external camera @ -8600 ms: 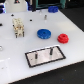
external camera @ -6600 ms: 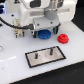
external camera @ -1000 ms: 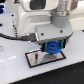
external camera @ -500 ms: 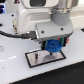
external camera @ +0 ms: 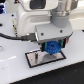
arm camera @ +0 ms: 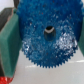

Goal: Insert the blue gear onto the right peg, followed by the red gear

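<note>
My gripper (external camera: 51, 49) is shut on the blue gear (external camera: 52, 48) and holds it flat just over the right part of the black-rimmed grey plate (external camera: 36, 61). In the wrist view the blue gear (arm camera: 47, 42) fills the picture between the two green fingers (arm camera: 9, 42). Its centre hole (arm camera: 49, 31) looks dark. The right peg is hidden under the gear, and I cannot tell whether it is in the hole. The red gear is mostly hidden behind the arm in the exterior view. A small red patch (arm camera: 4, 80) at the edge of the wrist view may be it.
The white arm body (external camera: 35, 15) and its black cable (external camera: 12, 36) hang over the plate and block the table behind. The white table (external camera: 15, 70) shows in front of the plate and on the exterior view's left.
The blue gear was lifted off the table and carried over the plate's right part. Over the last second it has barely moved, perhaps sinking a little.
</note>
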Controlling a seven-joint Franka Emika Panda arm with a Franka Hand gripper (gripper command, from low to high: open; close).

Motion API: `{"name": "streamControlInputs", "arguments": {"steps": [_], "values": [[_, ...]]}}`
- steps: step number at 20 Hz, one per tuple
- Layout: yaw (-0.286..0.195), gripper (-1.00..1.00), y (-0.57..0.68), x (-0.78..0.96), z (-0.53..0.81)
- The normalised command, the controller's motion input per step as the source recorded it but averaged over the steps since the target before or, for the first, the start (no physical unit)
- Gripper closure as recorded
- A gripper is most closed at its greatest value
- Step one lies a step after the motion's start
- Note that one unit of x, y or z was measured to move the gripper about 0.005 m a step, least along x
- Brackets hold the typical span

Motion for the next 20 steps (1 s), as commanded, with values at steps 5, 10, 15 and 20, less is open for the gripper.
{"name": "streamControlInputs", "arguments": {"steps": [5,10,15,20], "values": [[0.000,1.00,-0.02,0.21,0.03],[0.000,1.00,0.00,0.17,-0.13],[0.000,1.00,0.02,0.15,-0.17],[0.000,1.00,0.03,0.11,-0.11]]}}
